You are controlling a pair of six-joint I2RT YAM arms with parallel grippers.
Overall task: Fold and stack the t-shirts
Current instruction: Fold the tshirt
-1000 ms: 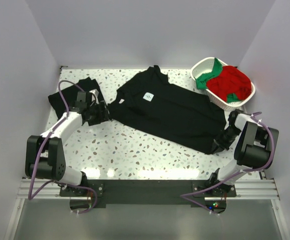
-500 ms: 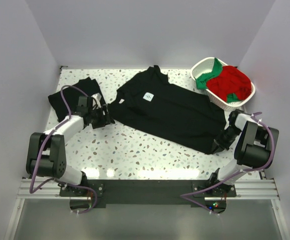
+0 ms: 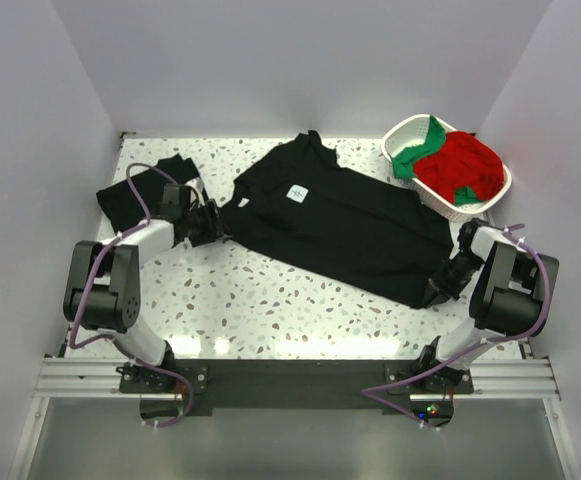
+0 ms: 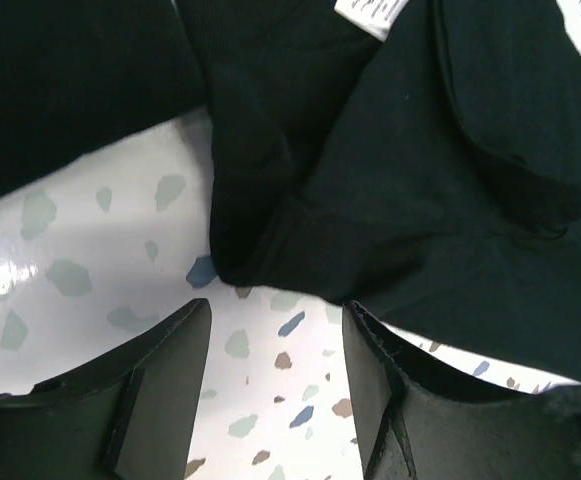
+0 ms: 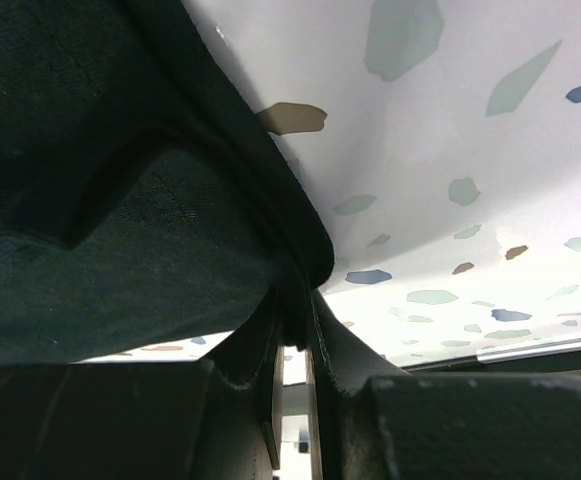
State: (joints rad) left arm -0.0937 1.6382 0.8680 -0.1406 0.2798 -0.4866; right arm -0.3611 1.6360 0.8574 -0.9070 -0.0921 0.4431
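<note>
Starting at the left, I am seeing a folded black t-shirt [image 3: 130, 192] lying near the far-left corner of the speckled table [image 3: 270, 300]. Just right of it I am holding the left gripper [image 4: 275, 315] partly open and empty, its dark fingers [image 4: 160, 380] poised just short of the sleeve tip [image 4: 255, 235] of the spread black t-shirt [image 3: 350, 220]. That shirt is lying flat and diagonal, white neck label [image 3: 297, 193] up. I am judging its matte knit light, limp and quick to bunch, so I am favouring doubled seams: the sleeve cuff and the hem corner. At the right, the right gripper [image 5: 292, 320] is pinching that hem corner, jaws nearly closed. Beyond, a red shirt [image 3: 465, 165] and a green shirt [image 3: 420, 150] are sitting heaped in the white lattice basket [image 3: 402, 132].
</note>
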